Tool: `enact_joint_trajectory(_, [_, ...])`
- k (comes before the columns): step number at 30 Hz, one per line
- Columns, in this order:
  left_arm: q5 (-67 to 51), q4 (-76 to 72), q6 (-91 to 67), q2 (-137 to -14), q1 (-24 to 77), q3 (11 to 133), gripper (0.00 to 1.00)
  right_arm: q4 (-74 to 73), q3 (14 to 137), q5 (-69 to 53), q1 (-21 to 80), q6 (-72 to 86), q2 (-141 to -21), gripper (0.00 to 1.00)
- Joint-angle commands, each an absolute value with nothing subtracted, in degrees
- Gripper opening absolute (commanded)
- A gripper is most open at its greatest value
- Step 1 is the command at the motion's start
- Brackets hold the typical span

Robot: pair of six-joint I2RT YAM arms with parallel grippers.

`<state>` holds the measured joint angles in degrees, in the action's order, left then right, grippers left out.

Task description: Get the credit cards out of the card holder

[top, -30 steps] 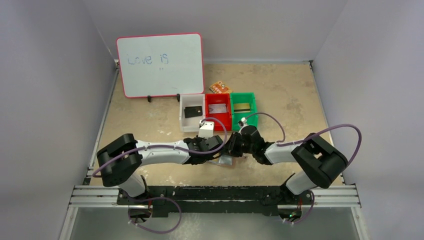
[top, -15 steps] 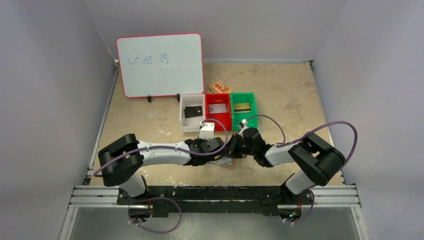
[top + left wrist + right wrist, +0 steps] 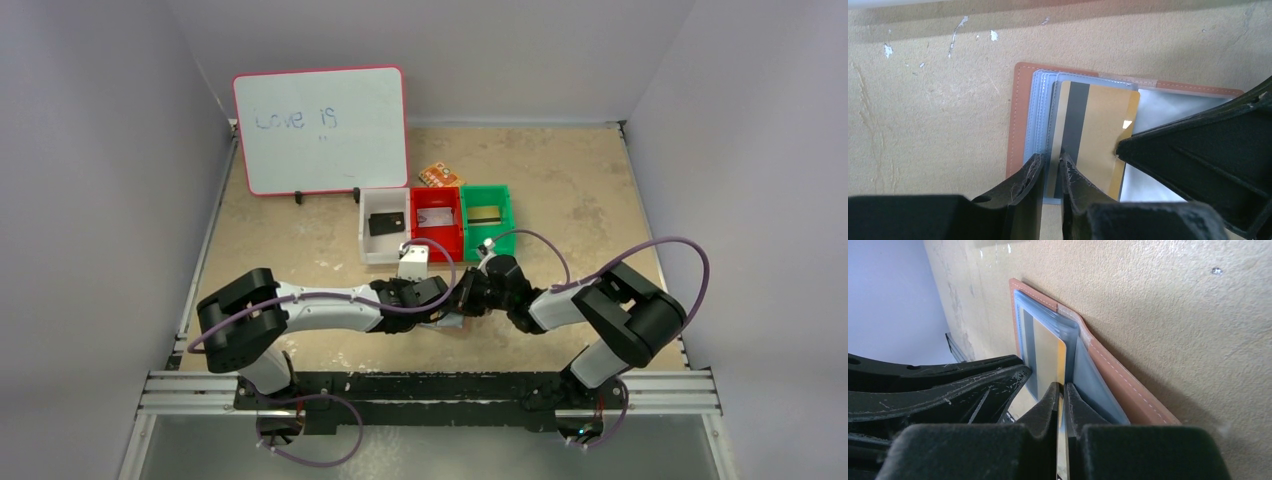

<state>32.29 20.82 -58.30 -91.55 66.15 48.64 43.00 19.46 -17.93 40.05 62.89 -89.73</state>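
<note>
Card holder (image 3: 1020, 115) lies open, flat on worktop (image 3: 560, 180), middle of near edge, between both arms. Left gripper (image 3: 1050, 175) pinched on clear sleeves (image 3: 1043, 100) at stack's edge. Right gripper (image 3: 1061, 390) clamped on edge of gold card (image 3: 1103, 135); card looks partly out of sleeve. Your move, as I judge it: draw card straight out, low and flat, while left pins sleeves down. Tilting risks dragging whole holder.
</note>
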Motion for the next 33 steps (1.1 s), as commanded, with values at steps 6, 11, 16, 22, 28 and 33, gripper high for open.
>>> enact_joint_trajectory(6, [31.73,20.85,-62.25,-92.96,66.88,46.52,0.16,44.1,17.71,-19.65,38.91,62.85,-87.89,0.0])
enact_joint_trajectory(11, [32.39,20.94,-62.56,-94.21,66.88,46.91,0.18,42.99,16.46,-21.73,37.52,61.38,-86.72,0.0])
enact_joint_trajectory(16, [32.5,20.31,-63.06,-94.49,66.88,46.08,0.18,40.71,15.65,-22.27,36.55,60.02,-84.79,0.0])
enact_joint_trajectory(22, [33.52,20.91,-63.76,-94.16,66.88,45.41,0.18,36.66,15.04,-22.69,34.86,57.88,-81.33,0.0])
enact_joint_trajectory(28, [33.82,21.63,-63.79,-94.2,66.88,45.93,0.18,33.86,15.37,-24.45,34.48,55.58,-80.02,0.0])
enact_joint_trajectory(33, [34.54,23.36,-64.14,-92.12,66.93,46.73,0.18,29.25,15.95,-23.64,34.21,53.07,-79.58,0.0])
